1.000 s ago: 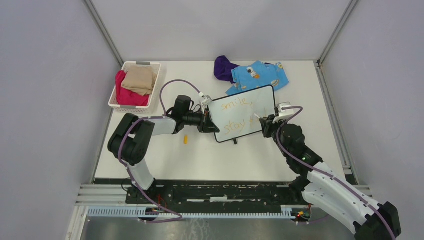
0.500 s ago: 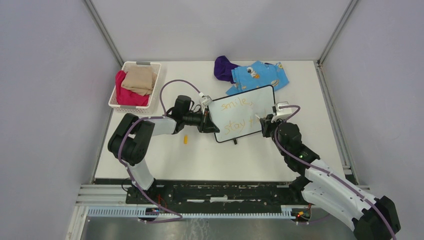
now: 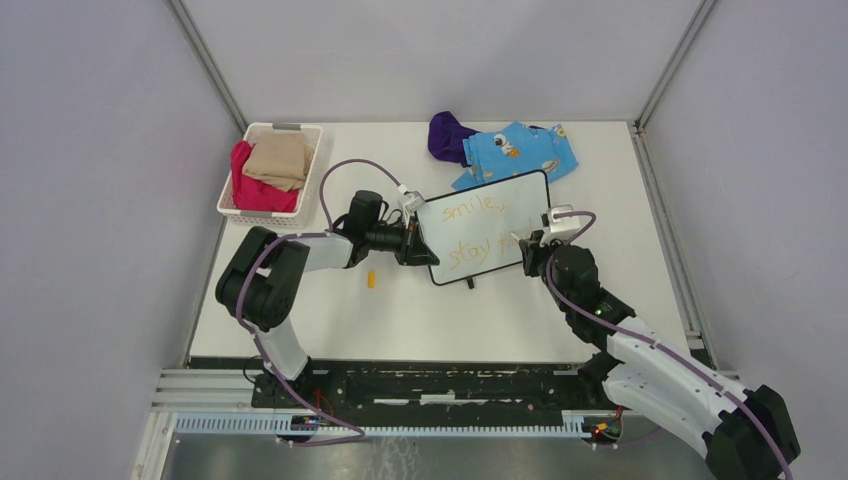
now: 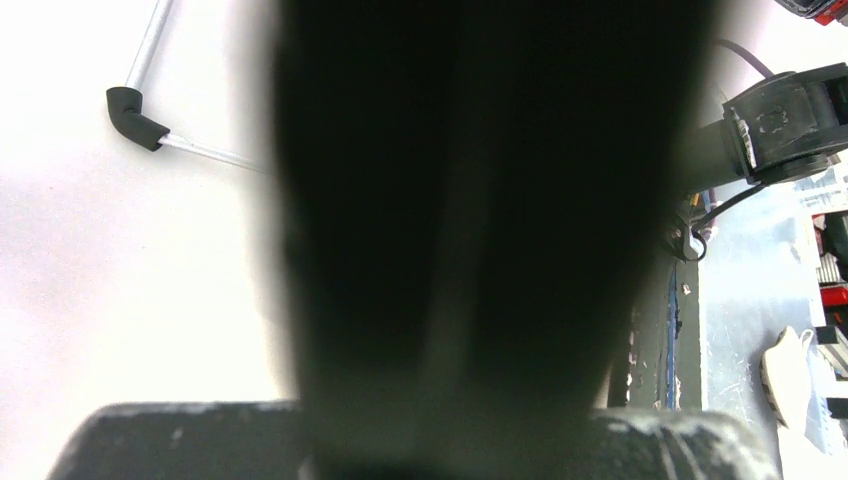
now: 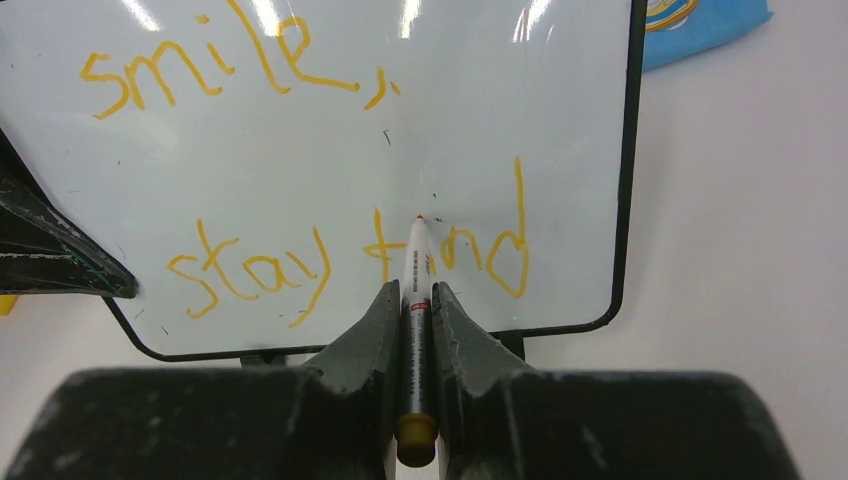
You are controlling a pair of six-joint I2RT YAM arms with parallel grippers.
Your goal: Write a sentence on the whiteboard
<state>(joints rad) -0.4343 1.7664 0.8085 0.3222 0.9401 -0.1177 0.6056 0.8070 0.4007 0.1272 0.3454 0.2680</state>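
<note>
So the whiteboard [image 3: 485, 232] is white with a thin black frame, and the sentence [image 5: 250, 270] on it is orange. The marker [image 5: 417, 270] is white with a yellow end. At the far side there's a blue cartoon-print cloth [image 3: 515, 152], with a plain purple cloth [image 3: 447, 135] on its left. The white basket [image 3: 314, 155] at far left holds pink fabric [image 3: 255, 190] and beige fabric [image 3: 278, 158].

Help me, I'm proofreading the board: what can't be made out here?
- Left wrist view: a dark blurred mass fills the centre; left claw open or shut cannot be told.
- Right wrist view: the marker in the right claw covers part of the sentence's last word.
- Top view: the writing on the whiteboard is too small to read surely.
</note>
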